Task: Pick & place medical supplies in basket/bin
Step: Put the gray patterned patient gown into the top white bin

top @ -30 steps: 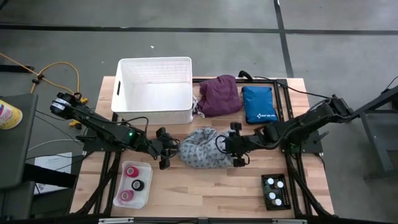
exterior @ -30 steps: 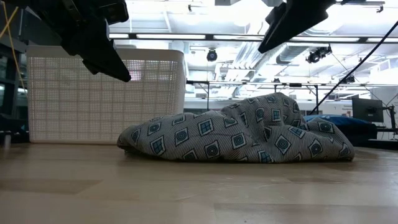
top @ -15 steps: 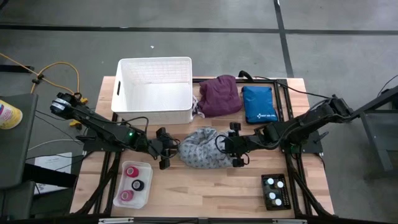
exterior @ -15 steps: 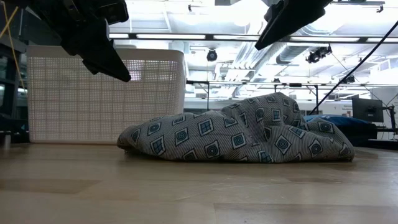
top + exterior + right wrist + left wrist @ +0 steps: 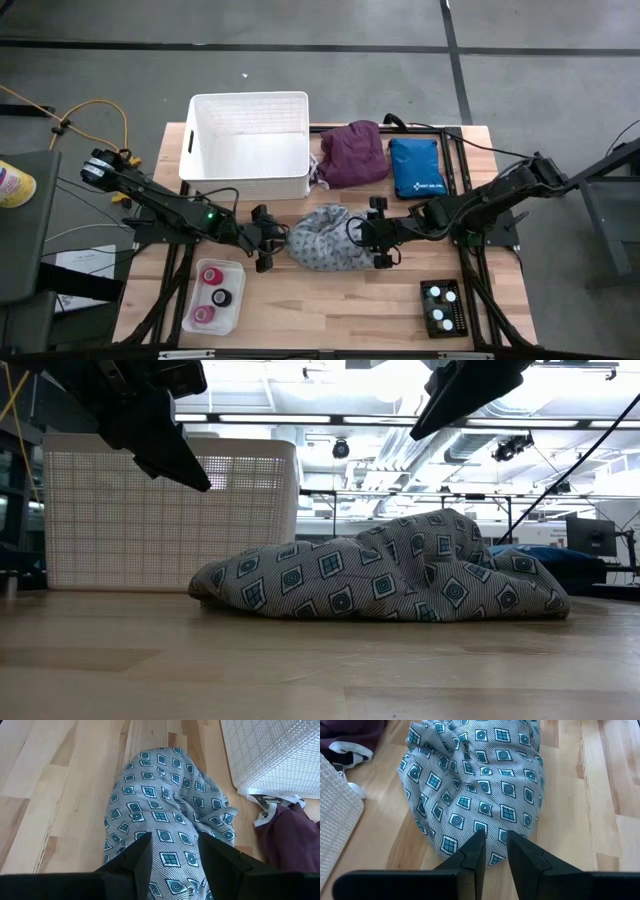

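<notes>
The grey patterned cloth garment (image 5: 325,238) lies bunched on the table's middle, between my two grippers; it also shows in the low view (image 5: 390,575). My left gripper (image 5: 268,240) hovers at its left end, fingers a little apart (image 5: 495,840) and empty. My right gripper (image 5: 380,243) hovers at its right end, open (image 5: 172,845) and empty. In the low view both grippers stand above the cloth, clear of it. The white basket (image 5: 248,145) stands at the far left. The purple garment (image 5: 352,152) lies right of the basket. Pink and black tape rolls (image 5: 212,296) lie in a tray.
A blue pouch (image 5: 416,166) lies at the far right, next to the purple garment. A black holder of white-capped vials (image 5: 444,306) stands at the near right. The clear tray (image 5: 232,272) sits at the near left. Bare wood lies along the near edge between them.
</notes>
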